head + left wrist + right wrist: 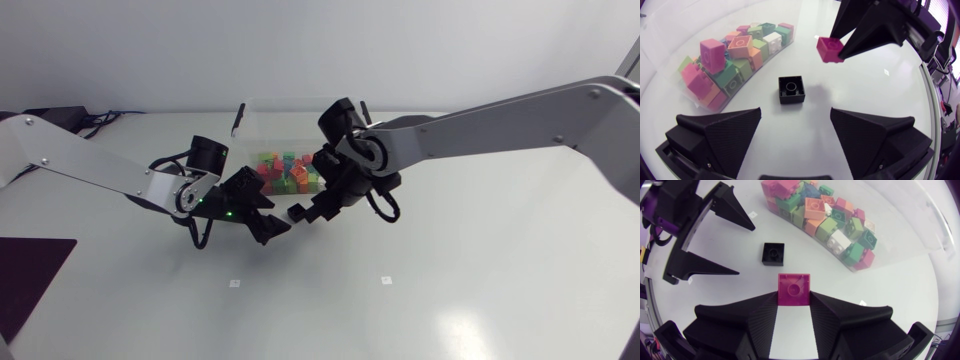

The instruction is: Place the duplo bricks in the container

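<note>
— Well, what did the head view show?

— The left arm lay across from nine o'clock and the right arm from three. The left gripper (262, 222) and the right gripper (310, 210) sat near each other at the middle of the table (450, 290). The clear container (262, 110) stood at twelve o'clock from them, with coloured duplo bricks (285, 170) piled inside.

— And the left wrist view?

— The left gripper's fingers stood wide apart and gripped nothing. A black brick (791, 90) lay on the table at twelve o'clock from them and touched neither. The piled bricks lay at about ten o'clock from the black brick. The right gripper hung at one o'clock from it, clamping a magenta brick (830, 49).

— The right wrist view?

— Both fingers of the right gripper pressed the magenta brick from two sides. The black brick lay just ahead at eleven o'clock, the left gripper's spread fingers were at ten, and the container was at one.
</note>
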You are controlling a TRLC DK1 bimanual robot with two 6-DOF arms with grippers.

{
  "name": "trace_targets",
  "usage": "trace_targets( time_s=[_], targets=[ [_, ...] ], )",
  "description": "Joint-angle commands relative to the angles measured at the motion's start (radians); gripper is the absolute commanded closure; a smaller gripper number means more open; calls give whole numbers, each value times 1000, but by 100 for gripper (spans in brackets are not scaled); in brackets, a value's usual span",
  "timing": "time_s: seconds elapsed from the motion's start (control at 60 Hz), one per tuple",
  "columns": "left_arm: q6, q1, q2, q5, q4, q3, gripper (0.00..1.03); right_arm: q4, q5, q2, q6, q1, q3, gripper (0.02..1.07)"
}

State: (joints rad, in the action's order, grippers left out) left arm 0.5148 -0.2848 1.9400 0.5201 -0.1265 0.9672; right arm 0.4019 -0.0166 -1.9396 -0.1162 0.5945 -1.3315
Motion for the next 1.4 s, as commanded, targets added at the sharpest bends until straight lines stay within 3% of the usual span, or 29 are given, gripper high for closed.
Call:
trace_targets(
  time_s=[0.0, 0.367, 0.75, 0.883, 1.133, 1.383],
  targets=[
    [-24, -13, 50, 15, -5, 31, 7, -20, -8, 71, -11, -18, 66, 72],
    [-53, -48, 112, 9, -35, 88, 7, -28, -28, 307, -28, -82, 212, 73],
    [-88, -51, 182, -8, -87, 134, 11, 41, -40, 522, -40, -119, 224, 73],
    [-99, -53, 191, -20, -93, 145, 24, 66, -40, 562, -50, -125, 226, 73],
    [-113, -54, 186, -35, -122, 131, 78, 78, -51, 574, -60, -145, 193, 73],
    [-108, -57, 149, -35, -127, 97, 80, 110, -60, 554, -79, -162, 91, 73]
  ],
)
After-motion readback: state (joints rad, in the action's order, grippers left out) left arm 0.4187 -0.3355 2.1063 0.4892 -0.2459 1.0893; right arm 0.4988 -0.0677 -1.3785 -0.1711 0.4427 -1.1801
